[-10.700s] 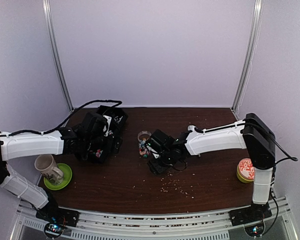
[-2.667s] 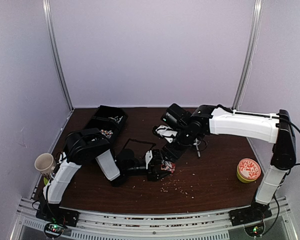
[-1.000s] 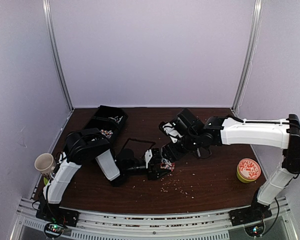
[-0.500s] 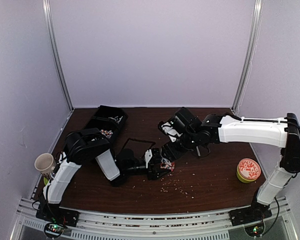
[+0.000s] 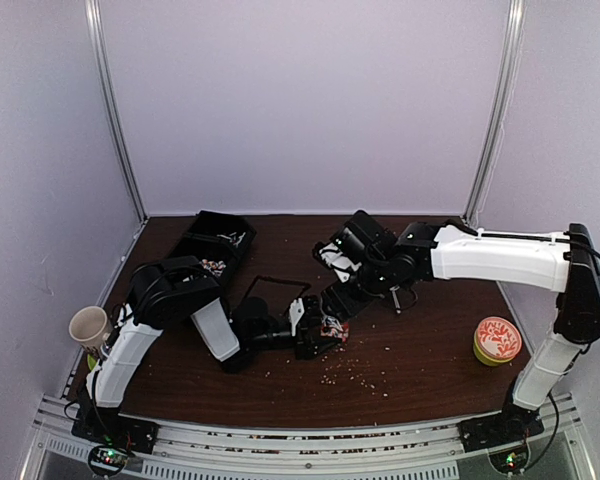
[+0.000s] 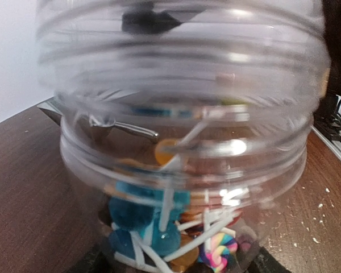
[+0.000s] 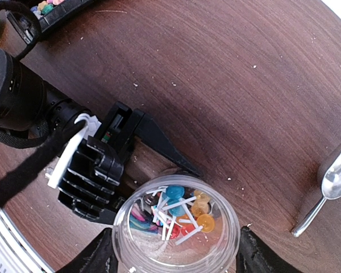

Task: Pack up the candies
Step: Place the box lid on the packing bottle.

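Note:
A clear plastic jar (image 5: 330,328) stands on the brown table, with no lid on it. Inside it lie candies (image 7: 182,207): blue, orange and red round pieces on white sticks and a multicoloured swirl (image 6: 219,245). My left gripper (image 5: 318,336) comes in from the left and is shut on the jar's lower part; the jar (image 6: 176,142) fills the left wrist view. My right gripper (image 7: 176,257) reaches down from above, with its fingers (image 7: 96,256) pressed against either side of the jar's rim (image 7: 176,227). More candies (image 5: 214,265) lie in a black tray.
The black tray (image 5: 220,238) stands at the back left. A paper cup (image 5: 88,325) is at the far left. A round orange-topped tub (image 5: 497,340) sits at the right. A metal scoop (image 7: 334,183) lies beside the jar. Pale crumbs (image 5: 352,372) dot the table's front.
My right arm's wrist has swung slightly to the right and back while its fingers stayed at the jar. The jar and my left arm have moved, and my left gripper has shut on the jar.

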Robot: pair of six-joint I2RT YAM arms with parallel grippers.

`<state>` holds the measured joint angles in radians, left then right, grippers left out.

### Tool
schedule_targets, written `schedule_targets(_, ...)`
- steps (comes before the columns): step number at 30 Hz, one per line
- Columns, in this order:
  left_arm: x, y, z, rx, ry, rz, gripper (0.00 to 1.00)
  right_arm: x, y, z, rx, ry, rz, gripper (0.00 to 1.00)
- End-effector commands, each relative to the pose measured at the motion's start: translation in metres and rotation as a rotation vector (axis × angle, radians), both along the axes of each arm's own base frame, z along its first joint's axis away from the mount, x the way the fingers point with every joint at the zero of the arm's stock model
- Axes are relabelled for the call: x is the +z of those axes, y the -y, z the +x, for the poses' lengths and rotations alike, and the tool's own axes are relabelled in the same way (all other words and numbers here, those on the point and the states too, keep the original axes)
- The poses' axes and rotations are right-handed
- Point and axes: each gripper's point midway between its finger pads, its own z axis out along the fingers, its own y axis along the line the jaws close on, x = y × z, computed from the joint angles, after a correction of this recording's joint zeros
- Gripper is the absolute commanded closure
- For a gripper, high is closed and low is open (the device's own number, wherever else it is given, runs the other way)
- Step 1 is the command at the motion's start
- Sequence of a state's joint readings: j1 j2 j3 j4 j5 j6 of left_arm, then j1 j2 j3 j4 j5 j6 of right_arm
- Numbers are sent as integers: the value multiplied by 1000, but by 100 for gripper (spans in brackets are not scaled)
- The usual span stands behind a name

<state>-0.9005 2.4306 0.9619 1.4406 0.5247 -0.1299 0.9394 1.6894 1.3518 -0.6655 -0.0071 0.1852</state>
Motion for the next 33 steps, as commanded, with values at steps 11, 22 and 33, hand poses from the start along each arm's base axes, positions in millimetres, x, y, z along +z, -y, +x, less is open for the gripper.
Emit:
schedule_targets(11,-14,0,-7,-38,-14,23,40,-2,-9,-14,117,-18,-45,32)
schedule_targets(22,-14,-1,-5,-28,-13,18,41,-10,-8,-17,123,-42,-59,32)
schedule_targets(33,-14,-8,9,69,-10,24,42,-8,-6,-6,-36,-16,22,32)
